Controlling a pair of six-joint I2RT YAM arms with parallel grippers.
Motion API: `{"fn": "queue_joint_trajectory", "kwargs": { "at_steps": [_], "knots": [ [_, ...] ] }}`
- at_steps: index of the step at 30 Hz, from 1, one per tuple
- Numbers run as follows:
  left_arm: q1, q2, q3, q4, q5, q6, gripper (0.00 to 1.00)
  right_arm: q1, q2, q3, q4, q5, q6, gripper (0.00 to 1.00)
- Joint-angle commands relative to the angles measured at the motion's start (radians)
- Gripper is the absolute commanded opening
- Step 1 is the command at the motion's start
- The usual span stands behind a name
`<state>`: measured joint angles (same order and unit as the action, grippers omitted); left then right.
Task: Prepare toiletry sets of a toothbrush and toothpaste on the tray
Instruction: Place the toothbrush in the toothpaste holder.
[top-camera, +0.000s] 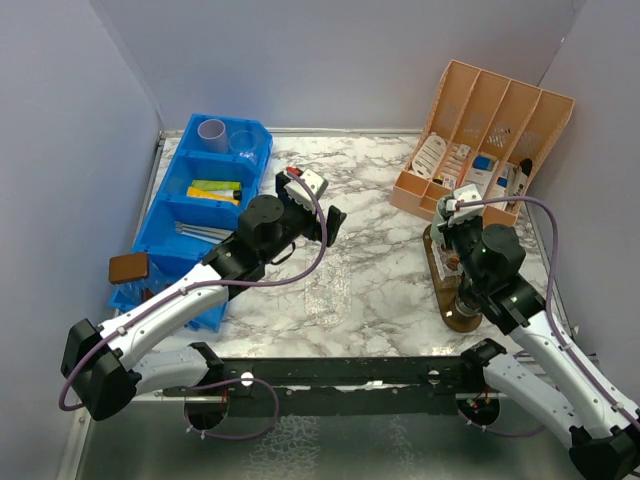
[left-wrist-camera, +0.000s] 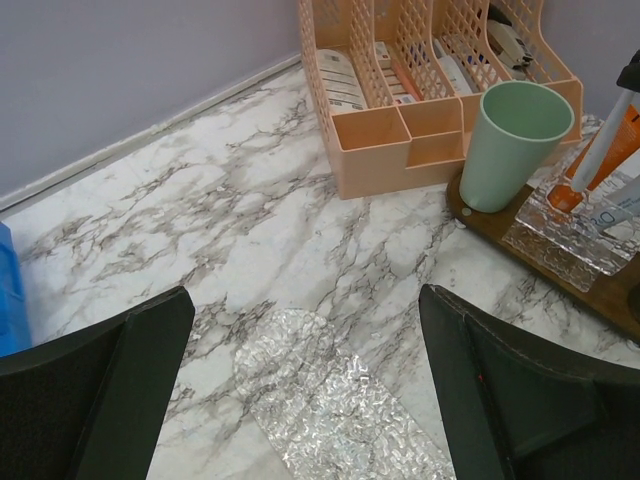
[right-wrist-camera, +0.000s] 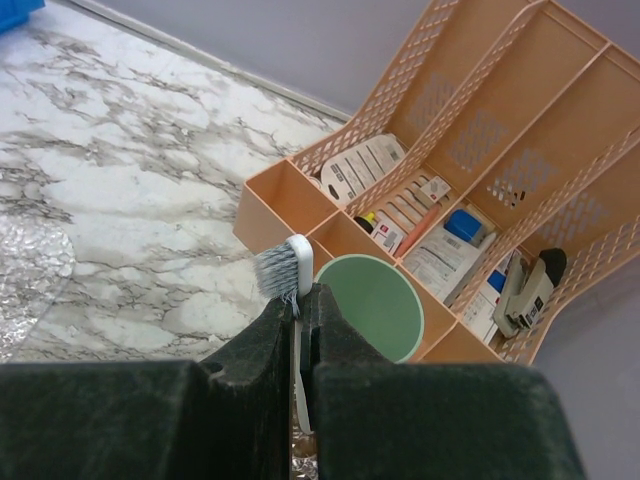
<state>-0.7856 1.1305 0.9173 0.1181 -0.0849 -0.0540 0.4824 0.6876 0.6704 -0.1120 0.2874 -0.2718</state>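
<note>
Right gripper (right-wrist-camera: 303, 300) is clamped tight on the thin white plastic toothbrush (right-wrist-camera: 291, 270). The handle is pinched between the black fingers and the grey bristle head pokes out past the tips. In my right wrist view it sits just beside the round rim of the smooth mint green plastic cup (right-wrist-camera: 375, 305). The cup stands upright at the end of the dark brown wooden tray (left-wrist-camera: 610, 295), right up against the peach latticed plastic organizer (right-wrist-camera: 270, 210), whose slots hold small packets.

Left gripper (left-wrist-camera: 305, 300) is spread wide with nothing in it, and its matte black fingers (left-wrist-camera: 110, 400) hang over a crinkled patch of clear film (left-wrist-camera: 330, 410) lying flat on the table.

On the tray beside the cup I see something clear and knobbly with an orange and white piece, but I can't tell what it is.

The table (left-wrist-camera: 250, 200) is glossy white marble with grey veining. At far left is the blue plastic bin (top-camera: 160, 225), and plain lilac-grey walls (top-camera: 300, 60) close us in.
</note>
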Motion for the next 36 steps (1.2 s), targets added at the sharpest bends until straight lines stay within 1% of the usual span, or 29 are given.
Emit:
{"fn": "queue_joint_trajectory", "kwargs": {
  "at_steps": [1, 11, 20, 24, 36],
  "knots": [
    [-0.001, -0.027, -0.006, 0.022, -0.03, -0.009, 0.99, -0.001, 0.025, -0.019, 0.084, 0.066, -0.006, 0.01],
    [0.0, -0.037, -0.008, 0.022, -0.031, -0.013, 0.99, -0.001, 0.042, -0.043, 0.066, 0.104, 0.004, 0.01],
    [0.0, -0.038, -0.008, 0.021, -0.032, -0.016, 0.99, -0.001, 0.073, -0.082, 0.102, 0.051, -0.05, 0.01],
    [-0.001, -0.044, -0.007, 0.02, -0.038, -0.015, 0.99, -0.001, 0.092, -0.084, 0.091, 0.04, -0.05, 0.01],
    [-0.001, -0.052, -0.014, 0.029, -0.039, -0.023, 0.99, -0.001, 0.145, -0.109, 0.1, 0.081, -0.056, 0.01]
  ]
}}
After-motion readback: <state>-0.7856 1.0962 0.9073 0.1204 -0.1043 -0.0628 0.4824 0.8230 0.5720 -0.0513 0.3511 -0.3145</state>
